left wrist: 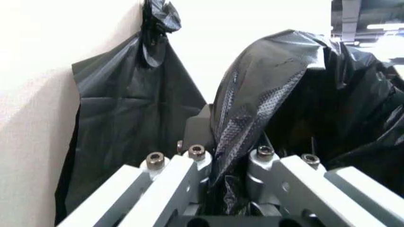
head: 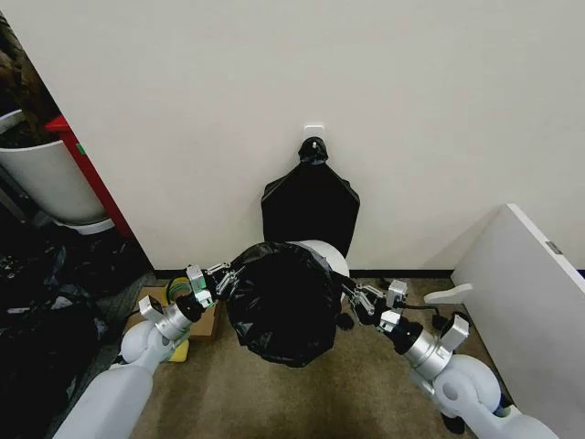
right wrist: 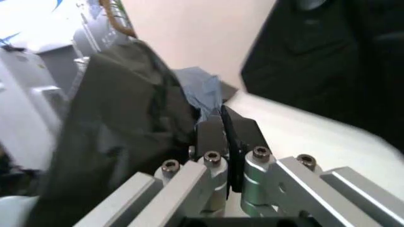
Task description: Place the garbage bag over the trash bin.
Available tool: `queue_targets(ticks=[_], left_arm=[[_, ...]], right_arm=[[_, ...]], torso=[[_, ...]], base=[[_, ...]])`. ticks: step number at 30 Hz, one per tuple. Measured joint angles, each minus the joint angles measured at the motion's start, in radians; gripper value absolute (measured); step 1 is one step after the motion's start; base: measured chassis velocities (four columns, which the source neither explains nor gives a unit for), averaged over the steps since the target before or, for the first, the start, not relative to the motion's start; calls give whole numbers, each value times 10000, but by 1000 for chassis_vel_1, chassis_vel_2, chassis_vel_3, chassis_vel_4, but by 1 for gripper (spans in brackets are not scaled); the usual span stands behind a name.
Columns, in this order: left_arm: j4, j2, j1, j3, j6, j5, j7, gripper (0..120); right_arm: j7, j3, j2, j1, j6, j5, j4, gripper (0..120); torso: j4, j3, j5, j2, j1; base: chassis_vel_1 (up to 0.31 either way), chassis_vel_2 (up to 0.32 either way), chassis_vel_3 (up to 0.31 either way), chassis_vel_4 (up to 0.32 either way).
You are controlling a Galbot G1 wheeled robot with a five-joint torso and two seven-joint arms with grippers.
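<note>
Both arms enter from the bottom of the head view, at 7 and 5 o'clock, reaching inward toward the middle. Left end effector sits at 9 o'clock of the garbage bag; in the left wrist view its fingers are closed on a gathered fold of the black film. Right end effector sits at 3 o'clock of the bag; in the right wrist view its fingers pinch a thin edge of the plastic.

The bag is stretched between the 2 end effectors, its mouth spread wide and draped over the front of the trash bin. A cream arc of the bin's rim shows at 1 o'clock of the bag, uncovered. Bin stands on the carpet floor, close to the wall.

Behind the bin, at 12 o'clock, a flat black bundle with a knotted top hangs from a wall hook. White pot far left. Cardboard box under the left arm. White panel at right.
</note>
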Motion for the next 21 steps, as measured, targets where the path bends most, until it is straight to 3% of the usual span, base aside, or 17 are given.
queue_targets(ticks=[2, 6, 8, 14, 16, 21], left_arm=[[-134, 4, 22, -30, 216, -161, 65, 4], [-223, 22, 21, -39, 394, -258, 86, 4], [-361, 39, 27, -39, 622, -469, -40, 4], [-495, 9, 26, -49, 858, -647, -352, 4], [-501, 9, 25, -65, 898, -648, -377, 4], [-528, 13, 99, -132, 1011, -600, -444, 4]], right_arm=[[14, -98, 171, 230, 975, -581, -619, 0], [-358, -128, 360, 416, 1792, -925, -1180, 0], [-1170, -130, 604, 632, 2790, -1179, -1790, 0], [-1623, -117, 899, 856, 3907, -1741, -2323, 0], [-1553, -109, 946, 885, 4035, -1876, -2360, 0], [67, -63, 1137, 1088, 4402, -2910, -2511, 0]], torso=[[1, 0, 1, 0, 0], [0, -1, 0, 0, 0], [0, 0, 1, 0, 0], [0, 0, 0, 0, 0], [-1, 0, 0, 0, 0], [0, 0, -1, 0, 0]], base=[[0, 0, 0, 0], [0, 0, 0, 0], [0, 0, 0, 0], [0, 0, 0, 0], [0, 0, 0, 0], [0, 0, 0, 0]])
